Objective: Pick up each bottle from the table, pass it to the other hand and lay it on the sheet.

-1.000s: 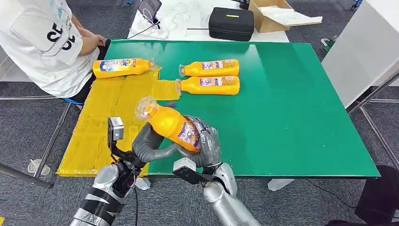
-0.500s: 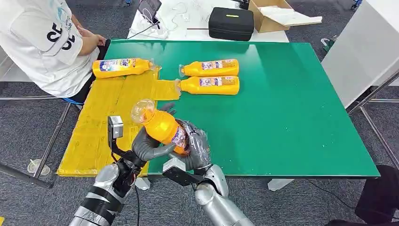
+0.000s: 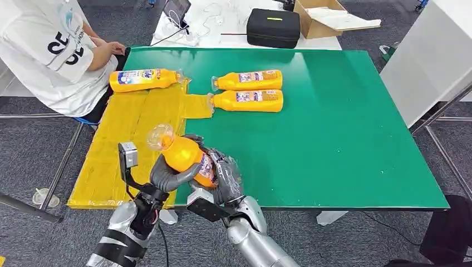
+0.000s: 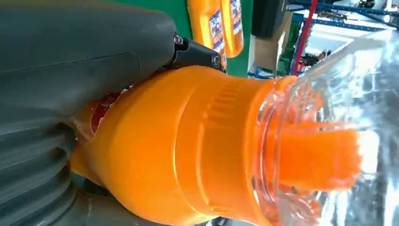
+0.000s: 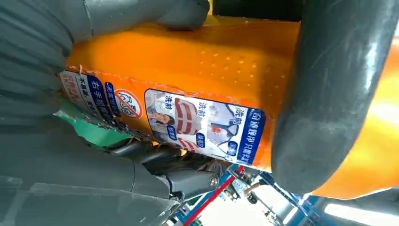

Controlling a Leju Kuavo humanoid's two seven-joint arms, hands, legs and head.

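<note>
Both my hands hold one orange bottle (image 3: 186, 157) tilted in the air over the table's front left corner, its clear cap (image 3: 159, 136) pointing up and left. My left hand (image 3: 167, 175) wraps it near the neck. My right hand (image 3: 224, 178) grips the labelled lower body. Up close, the left wrist view has the bottle (image 4: 188, 150) against my left hand (image 4: 70, 70), and the right wrist view has its label (image 5: 202, 122) beside my right hand (image 5: 42, 155). A second bottle (image 3: 142, 79) lies on the yellow sheet (image 3: 125, 142). Two bottles (image 3: 250, 80) (image 3: 250, 100) lie side by side on the green table (image 3: 334, 139).
A person in a white shirt (image 3: 50, 50) sits at the far left corner, next to the sheet's far end. A black case (image 3: 273, 26) and a cardboard box (image 3: 323, 16) stand on the white table behind. The table's front edge lies just under my hands.
Both hands have carried the bottle to the left and a little lower, closer to the yellow sheet. My left hand has closed further around the bottle. The lying bottles have not moved.
</note>
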